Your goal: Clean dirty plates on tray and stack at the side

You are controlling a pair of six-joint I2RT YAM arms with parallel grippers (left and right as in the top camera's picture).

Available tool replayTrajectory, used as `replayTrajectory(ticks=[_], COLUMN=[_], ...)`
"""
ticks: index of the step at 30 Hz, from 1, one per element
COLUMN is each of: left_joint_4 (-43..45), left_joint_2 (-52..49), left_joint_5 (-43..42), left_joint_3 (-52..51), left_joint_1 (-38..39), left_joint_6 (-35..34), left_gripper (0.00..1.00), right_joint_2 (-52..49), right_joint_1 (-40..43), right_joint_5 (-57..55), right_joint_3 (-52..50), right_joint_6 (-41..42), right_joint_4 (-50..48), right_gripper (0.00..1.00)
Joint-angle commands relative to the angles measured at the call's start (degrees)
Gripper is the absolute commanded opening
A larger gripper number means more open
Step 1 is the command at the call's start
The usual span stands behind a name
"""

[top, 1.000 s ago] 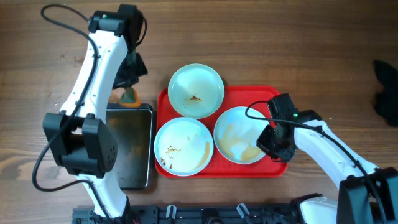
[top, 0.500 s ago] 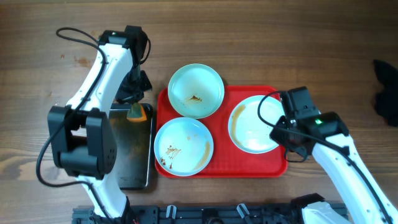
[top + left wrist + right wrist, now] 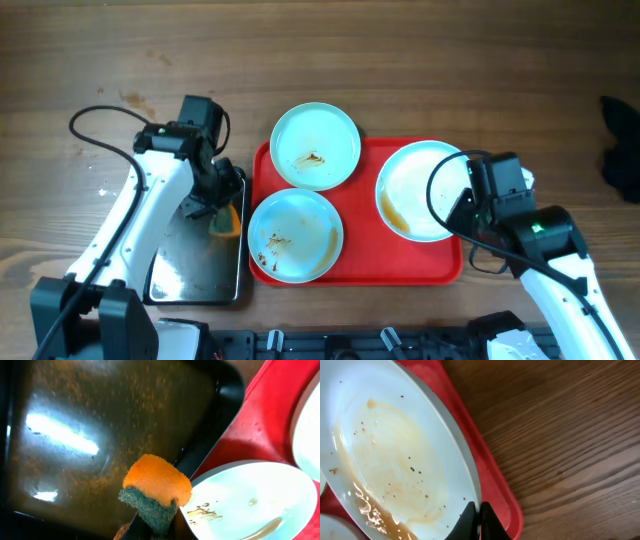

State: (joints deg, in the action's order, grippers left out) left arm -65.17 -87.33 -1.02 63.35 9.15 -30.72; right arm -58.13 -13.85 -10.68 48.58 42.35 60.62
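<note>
The red tray (image 3: 355, 268) lies mid-table. One smeared plate (image 3: 315, 146) sits at its far left corner. A second plate (image 3: 295, 236) sits at its near left. My right gripper (image 3: 463, 212) is shut on the rim of the third plate (image 3: 420, 185), holding it raised and tilted over the tray's right side; brown liquid pools at its lower edge (image 3: 380, 460). My left gripper (image 3: 222, 212) is shut on an orange and green sponge (image 3: 156, 487) over the black tray's right edge, next to the near left plate (image 3: 260, 495).
A black rectangular tray (image 3: 190, 250) lies left of the red tray, its bare bottom showing in the left wrist view (image 3: 100, 435). A dark object (image 3: 620, 150) lies at the table's right edge. Bare wood (image 3: 570, 435) lies right of the red tray.
My right gripper has lifted and tilted the right plate, moving it right. My left arm has swung toward the front with the sponge, from the black tray's far corner to its right edge.
</note>
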Motion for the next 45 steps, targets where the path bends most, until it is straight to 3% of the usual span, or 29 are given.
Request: replayTrajectory(ticks=[1, 9, 19, 24, 27, 30, 31, 32, 36, 39, 45], left_joint_4=[0.74, 1.4, 7.15, 9.16, 9.68, 9.97, 10.1, 10.12, 10.03, 9.92, 10.69], left_joint_2=[0.87, 0.87, 0.87, 0.87, 0.87, 0.87, 0.87, 0.87, 0.87, 0.87, 0.87], left_joint_5=[-1.7, -0.39, 1.01, 1.03, 1.03, 1.03, 1.05, 1.05, 1.03, 1.05, 1.05], left_joint_3=[-0.39, -0.72, -6.99, -8.17, -8.17, -8.17, -8.17, -8.17, -8.17, -8.17, -8.17], left_joint_1=[0.63, 0.74, 0.74, 0.74, 0.74, 0.74, 0.74, 0.74, 0.72, 0.7, 0.68], left_joint_6=[0.48, 1.49, 1.75, 1.77, 1.97, 2.01, 2.01, 2.03, 3.34, 3.56, 3.85], left_gripper=[0.04, 0.04, 0.04, 0.04, 0.04, 0.04, 0.04, 0.04, 0.04, 0.04, 0.04], right_joint_2=[0.9, -2.43, -8.11, -14.69, -16.22, -16.28, -16.28, -16.28, -16.28, -16.28, -16.35], right_joint_1=[-0.02, -0.02, -0.02, -0.15, -1.29, -2.56, -2.54, -2.47, -1.31, 0.81, 9.16], right_joint_5=[-6.54, -8.0, -7.26, -7.96, -7.1, 0.5, 2.23, 3.1, 0.87, -1.2, 1.79], right_joint_3=[1.22, 3.76, 23.47, 25.9, 25.9, 25.9, 25.9, 25.9, 25.88, 25.53, 19.34], right_joint_6=[3.02, 4.26, 4.35, 4.28, 3.15, -0.11, -0.15, 0.7, 6.64, 8.28, 5.31], right_joint_4=[-0.11, 5.46, 23.21, 30.08, 28.96, 23.5, 22.36, 21.2, 21.2, 21.64, 18.25], right_gripper=[0.05, 0.05, 0.05, 0.05, 0.05, 0.04, 0.06, 0.25, 0.69, 0.81, 0.84])
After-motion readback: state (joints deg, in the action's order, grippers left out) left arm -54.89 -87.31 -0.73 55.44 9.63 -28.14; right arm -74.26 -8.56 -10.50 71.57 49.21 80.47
